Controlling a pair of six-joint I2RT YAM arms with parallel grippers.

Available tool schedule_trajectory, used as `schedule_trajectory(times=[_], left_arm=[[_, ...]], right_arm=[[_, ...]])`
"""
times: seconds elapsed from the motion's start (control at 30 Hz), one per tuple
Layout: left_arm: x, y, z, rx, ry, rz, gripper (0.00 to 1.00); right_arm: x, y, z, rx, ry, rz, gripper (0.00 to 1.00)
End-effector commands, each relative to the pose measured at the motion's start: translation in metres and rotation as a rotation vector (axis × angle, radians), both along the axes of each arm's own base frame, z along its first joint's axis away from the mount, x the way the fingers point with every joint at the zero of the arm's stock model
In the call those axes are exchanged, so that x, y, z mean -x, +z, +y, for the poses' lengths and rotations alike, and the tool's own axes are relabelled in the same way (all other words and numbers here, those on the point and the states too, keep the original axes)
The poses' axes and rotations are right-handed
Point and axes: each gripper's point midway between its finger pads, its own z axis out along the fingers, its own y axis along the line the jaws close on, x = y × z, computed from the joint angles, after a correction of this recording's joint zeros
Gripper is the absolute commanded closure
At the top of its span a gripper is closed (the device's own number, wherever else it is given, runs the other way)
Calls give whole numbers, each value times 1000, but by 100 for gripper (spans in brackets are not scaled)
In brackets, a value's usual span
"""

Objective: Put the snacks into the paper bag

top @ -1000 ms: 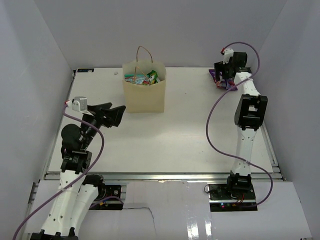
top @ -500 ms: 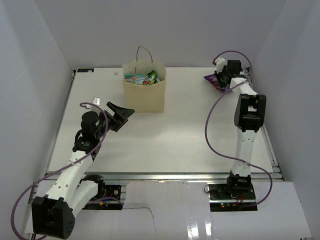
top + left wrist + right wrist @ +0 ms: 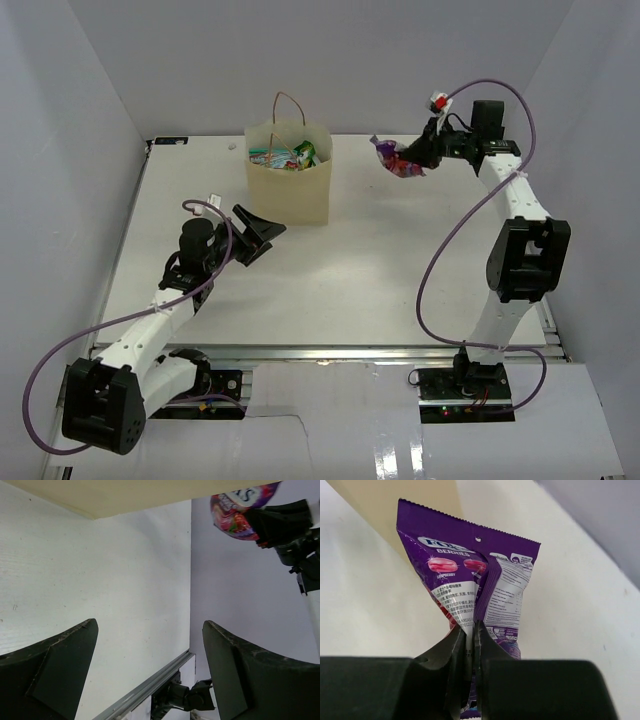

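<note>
The tan paper bag (image 3: 288, 185) stands upright at the back of the table, with several colourful snacks (image 3: 285, 156) showing inside its open top. My right gripper (image 3: 418, 158) is shut on a purple-white packet (image 3: 398, 160) and holds it in the air to the right of the bag. In the right wrist view the packet (image 3: 470, 592) hangs pinched between the fingers, with the paper bag (image 3: 405, 510) behind it. My left gripper (image 3: 258, 235) is open and holds nothing, well above the table near the bag's front left corner. The left wrist view shows the bag's base (image 3: 100, 497) and the packet (image 3: 240, 510) far off.
White walls enclose the table on three sides. A metal rail (image 3: 320, 350) runs along the near edge. The right arm's cable (image 3: 440, 250) loops over the right part of the table.
My right gripper has shut on the purple-white packet, lifted it from the back right corner and carried it left toward the bag. My left arm has swung right, closer to the bag.
</note>
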Motion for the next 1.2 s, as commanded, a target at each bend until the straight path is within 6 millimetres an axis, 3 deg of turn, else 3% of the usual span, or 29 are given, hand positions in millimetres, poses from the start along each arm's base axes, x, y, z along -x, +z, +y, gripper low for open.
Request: schedule_trajectory(times=[0.0,0.03,0.1,0.13,0.2,0.23,0.27,0.33,0.47,0.63,0.7,0.8,0.83,0.87,0.93,0.97,1.0,1.07,1.1,1.17], left_arm=[[3,18,-1,3,-14,-85,4],[5,20,0,5,-11,-96,4],[7,19,2,2,-6,-101,4],[9,15,3,-1,-3,-98,4],[12,17,4,-2,-4,-112,4],[14,16,4,-3,-5,-113,4],[17,18,5,-5,-4,-122,4],[18,17,7,-15,1,-129,4],[24,17,11,-24,9,-138,4],[27,22,14,-35,18,-160,3],[27,22,13,-37,14,-164,3],[26,25,13,-38,7,-173,2],[27,26,12,-41,5,-176,2],[26,28,12,-46,3,-185,2],[26,30,14,-54,6,-192,2],[27,31,14,-58,4,-197,2],[26,35,15,-71,5,-217,2],[26,38,19,-102,17,-233,2],[25,39,21,-140,16,-258,2],[24,45,28,-195,38,-278,2]], right_arm=[[34,137,59,-198,191,-205,92],[33,159,69,-215,215,-279,92],[40,180,102,-252,280,-306,92],[44,208,112,-275,300,-367,92],[43,209,146,-310,351,-338,92],[46,232,154,-332,363,-363,92],[37,220,174,-346,375,-323,92],[37,232,190,-379,384,-331,92],[32,219,229,-411,353,-305,92],[29,203,252,-380,301,-318,90],[21,193,254,-356,266,-320,86],[12,186,253,-325,210,-327,57],[14,192,249,-325,204,-329,41],[16,191,246,-309,211,-348,34],[26,202,235,-294,211,-364,21],[29,205,229,-286,200,-371,20],[28,192,224,-266,182,-342,18],[25,205,193,-251,68,-335,12],[21,195,181,-231,15,-285,8],[13,170,139,-171,-134,-178,10]])
